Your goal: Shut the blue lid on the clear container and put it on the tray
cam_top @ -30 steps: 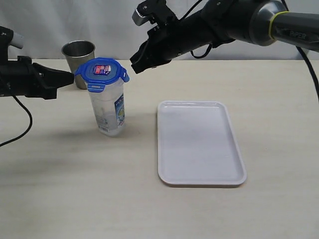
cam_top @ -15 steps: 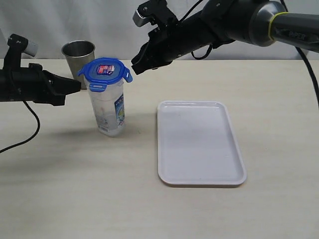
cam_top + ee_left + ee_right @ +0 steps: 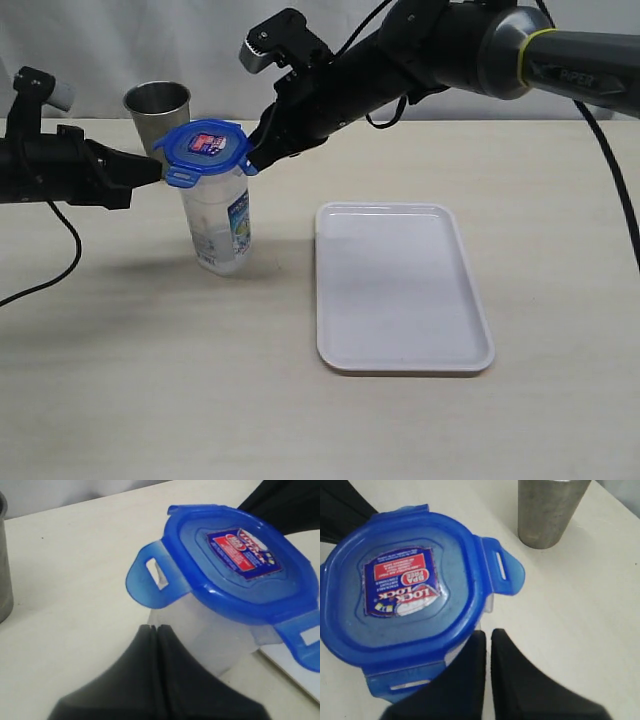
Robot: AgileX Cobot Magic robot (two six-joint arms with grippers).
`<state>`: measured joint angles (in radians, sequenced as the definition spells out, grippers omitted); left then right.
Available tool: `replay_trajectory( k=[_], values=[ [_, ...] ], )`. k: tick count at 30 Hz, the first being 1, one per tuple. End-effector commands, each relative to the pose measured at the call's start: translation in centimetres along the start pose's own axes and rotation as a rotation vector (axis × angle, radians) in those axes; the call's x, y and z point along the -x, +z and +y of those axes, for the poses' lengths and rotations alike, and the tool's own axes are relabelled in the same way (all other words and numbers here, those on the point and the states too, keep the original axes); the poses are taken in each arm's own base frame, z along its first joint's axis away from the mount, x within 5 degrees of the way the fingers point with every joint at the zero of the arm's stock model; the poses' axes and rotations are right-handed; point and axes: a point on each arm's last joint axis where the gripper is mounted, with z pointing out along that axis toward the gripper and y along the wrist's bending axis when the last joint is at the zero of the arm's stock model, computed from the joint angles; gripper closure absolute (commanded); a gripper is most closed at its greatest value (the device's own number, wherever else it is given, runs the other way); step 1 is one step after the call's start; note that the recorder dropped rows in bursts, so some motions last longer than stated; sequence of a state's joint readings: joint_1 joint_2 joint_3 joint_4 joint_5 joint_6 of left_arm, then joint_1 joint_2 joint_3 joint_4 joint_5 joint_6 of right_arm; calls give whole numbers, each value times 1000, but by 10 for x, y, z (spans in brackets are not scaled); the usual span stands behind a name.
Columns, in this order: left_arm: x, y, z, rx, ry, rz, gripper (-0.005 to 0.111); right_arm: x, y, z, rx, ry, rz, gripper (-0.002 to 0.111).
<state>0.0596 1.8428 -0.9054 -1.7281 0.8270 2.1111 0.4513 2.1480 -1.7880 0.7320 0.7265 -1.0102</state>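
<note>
Exterior view: the clear container stands on the counter left of the tray, with the blue lid slightly tilted on its mouth and a steel cup behind. The left pincer and right pincer, both closed and empty, flank the lid. The wrist views also show the flaps sticking outward.

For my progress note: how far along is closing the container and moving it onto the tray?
Done: the lid sits on the container. In hand: the shut left gripper and right gripper are at its rim; flaps stick out unlocked. Left: moving it from the table onto the tray.
</note>
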Motion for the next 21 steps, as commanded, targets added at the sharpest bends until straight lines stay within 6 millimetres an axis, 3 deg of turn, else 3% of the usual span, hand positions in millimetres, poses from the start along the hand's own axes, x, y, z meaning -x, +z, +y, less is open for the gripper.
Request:
replay_trajectory(
  k=[1, 21],
  values=[
    [7, 1, 2, 8, 38, -24, 107, 0, -4, -1, -16, 8, 19, 104],
    [12, 1, 5, 21, 50, -29, 107, 5, -16, 6, 8, 18, 50, 104]
  ],
)
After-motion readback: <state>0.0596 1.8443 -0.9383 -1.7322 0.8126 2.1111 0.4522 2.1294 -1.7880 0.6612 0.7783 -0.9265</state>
